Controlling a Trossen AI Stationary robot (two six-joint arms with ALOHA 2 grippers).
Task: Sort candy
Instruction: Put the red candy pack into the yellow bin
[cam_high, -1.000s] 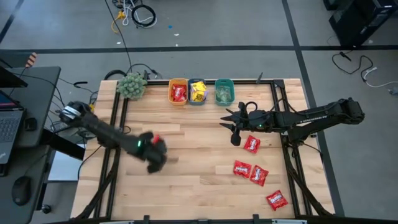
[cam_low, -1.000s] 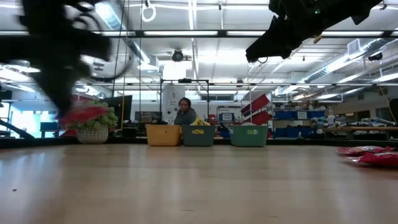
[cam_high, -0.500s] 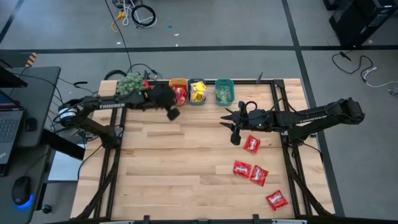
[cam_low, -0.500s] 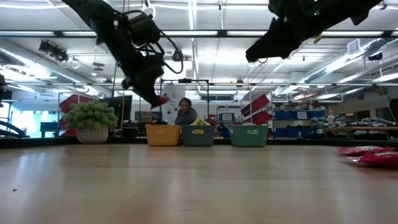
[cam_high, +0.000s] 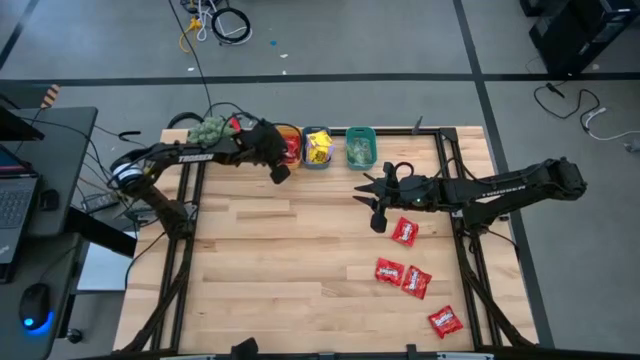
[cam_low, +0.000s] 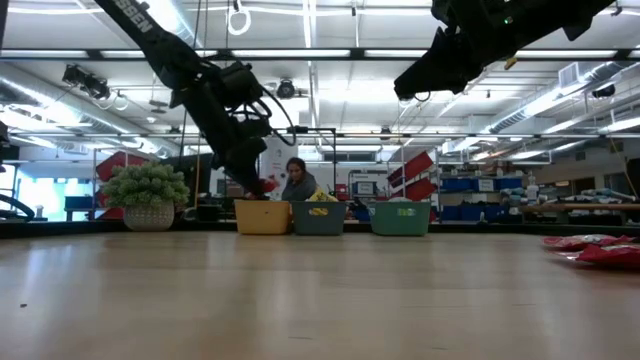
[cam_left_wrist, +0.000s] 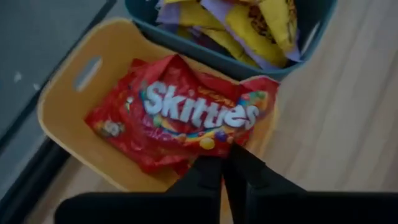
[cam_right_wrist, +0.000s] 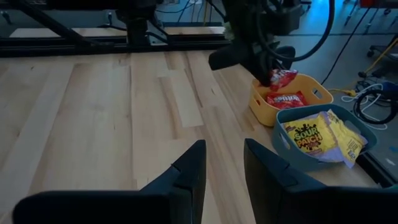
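Gripping a red candy packet (cam_left_wrist: 186, 121) over the orange bin (cam_left_wrist: 62, 118), the left pincer (cam_left_wrist: 225, 163) stays closed; the right pincer (cam_right_wrist: 224, 163) hangs parted above the tabletop (cam_high: 300, 260).

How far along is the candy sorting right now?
Done: red packets in the orange bin, yellow in the blue bin. In hand: the left end effector holds a red packet over the orange bin. Left: four red packets on the table near the waiting right end effector.
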